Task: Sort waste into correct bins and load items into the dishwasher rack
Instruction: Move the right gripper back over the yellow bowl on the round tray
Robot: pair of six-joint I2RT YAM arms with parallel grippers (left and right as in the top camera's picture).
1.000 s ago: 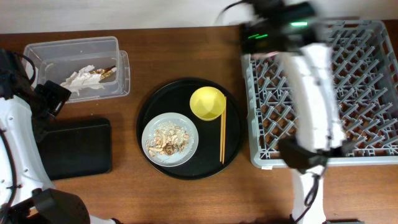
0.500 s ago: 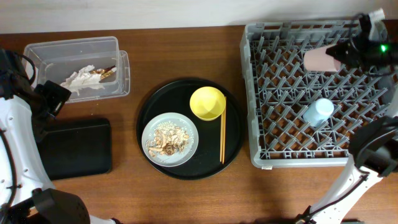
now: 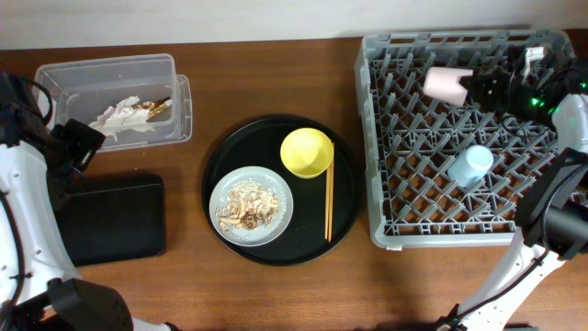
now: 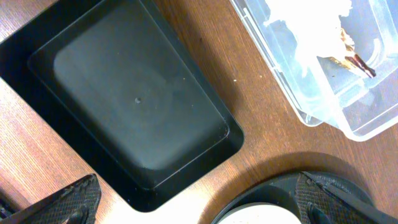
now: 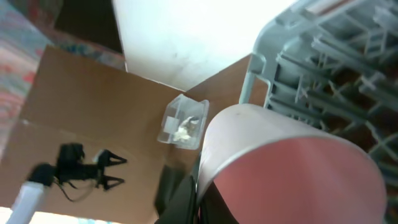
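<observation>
Pink cup (image 3: 447, 84) moved left over rack (image 3: 366, 147) in R pincer (image 3: 469, 86); blue cup (image 3: 469, 166) apart.

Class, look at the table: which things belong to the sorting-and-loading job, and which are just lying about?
Job: pink cup, blue cup, yellow bowl, chopsticks, grey plate, food scraps, wrapper scraps, clear tub, rectangular black tray, rack.
Lying about: round black tray.
</observation>
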